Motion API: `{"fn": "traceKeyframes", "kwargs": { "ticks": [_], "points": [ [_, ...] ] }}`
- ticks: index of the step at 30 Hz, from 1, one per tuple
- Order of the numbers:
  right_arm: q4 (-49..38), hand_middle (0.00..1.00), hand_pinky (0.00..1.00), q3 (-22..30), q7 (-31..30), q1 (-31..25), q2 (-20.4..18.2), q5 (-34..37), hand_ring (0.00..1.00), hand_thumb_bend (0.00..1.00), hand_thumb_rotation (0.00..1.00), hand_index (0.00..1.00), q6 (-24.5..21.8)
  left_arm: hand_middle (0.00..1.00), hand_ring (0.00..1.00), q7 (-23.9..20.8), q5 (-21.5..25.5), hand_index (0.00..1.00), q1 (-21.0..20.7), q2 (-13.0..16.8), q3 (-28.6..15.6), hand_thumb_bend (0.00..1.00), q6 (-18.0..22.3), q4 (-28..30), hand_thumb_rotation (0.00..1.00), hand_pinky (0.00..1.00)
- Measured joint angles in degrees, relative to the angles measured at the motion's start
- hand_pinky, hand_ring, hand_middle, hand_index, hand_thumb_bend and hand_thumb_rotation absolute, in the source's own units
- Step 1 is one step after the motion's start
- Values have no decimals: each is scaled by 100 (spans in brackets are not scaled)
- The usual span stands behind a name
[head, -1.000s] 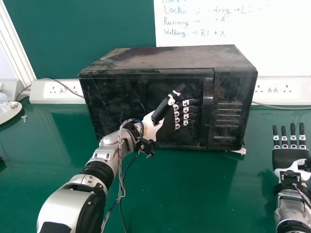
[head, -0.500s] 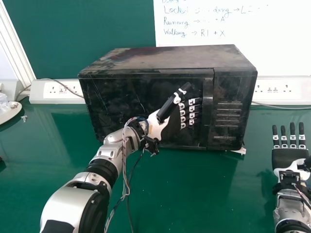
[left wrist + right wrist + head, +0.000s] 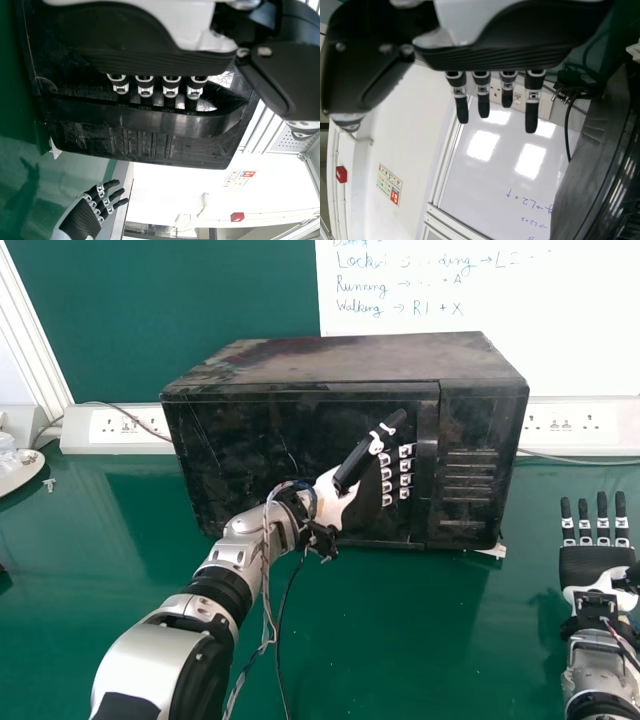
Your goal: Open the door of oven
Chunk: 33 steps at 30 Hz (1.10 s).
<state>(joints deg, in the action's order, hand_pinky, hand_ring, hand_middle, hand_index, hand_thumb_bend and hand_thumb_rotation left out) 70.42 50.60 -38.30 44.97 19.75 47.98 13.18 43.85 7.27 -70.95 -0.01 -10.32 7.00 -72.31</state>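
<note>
Here's the boxy black metal oven (image 3: 340, 355) on the glossy green table (image 3: 400, 640), long axis running left to right, its closed black door (image 3: 255, 460) facing the robot! Right at the oven's front, the black-and-white left hand (image 3: 357, 465) has its fingers extended, grasping nothing, tips at the upright black bar handle (image 3: 427, 460); the matching right hand (image 3: 592, 565), fingers straight, is right of the oven, nearer the robot.

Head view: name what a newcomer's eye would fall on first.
Likely first, the big black oven in the middle of the green table, its door shut. Next, the robot's left hand in front of that door, its fingers pointing at the upright handle. After those, the whiteboard with handwriting, behind the oven at the upper right.
</note>
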Motion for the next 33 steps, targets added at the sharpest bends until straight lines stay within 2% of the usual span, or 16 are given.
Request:
{"fn": "traceKeyframes", "kwargs": {
  "ticks": [17, 20, 29, 33],
  "points": [
    [-8, 100, 100, 1, -4, 0, -4, 1, 100, 100, 93, 98, 8, 93, 87, -34, -242, 90, -74, -131, 81, 100, -74, -44, 91, 71],
    [-9, 100, 100, -1, -3, 0, -4, 0, 100, 100, 92, 98, 10, 94, 88, 79, -290, 93, -127, -117, 174, 100, -74, -54, 90, 71],
    [-25, 100, 100, -5, 7, 0, -19, 0, 100, 100, 93, 98, 19, 90, 84, 336, -382, 92, -176, -102, 225, 100, -74, -65, 89, 67],
    [-26, 100, 100, -3, 7, 0, -19, 2, 100, 100, 92, 99, 17, 88, 83, 548, -460, 92, -201, -38, 311, 100, 5, -80, 92, 65]
  ]
}}
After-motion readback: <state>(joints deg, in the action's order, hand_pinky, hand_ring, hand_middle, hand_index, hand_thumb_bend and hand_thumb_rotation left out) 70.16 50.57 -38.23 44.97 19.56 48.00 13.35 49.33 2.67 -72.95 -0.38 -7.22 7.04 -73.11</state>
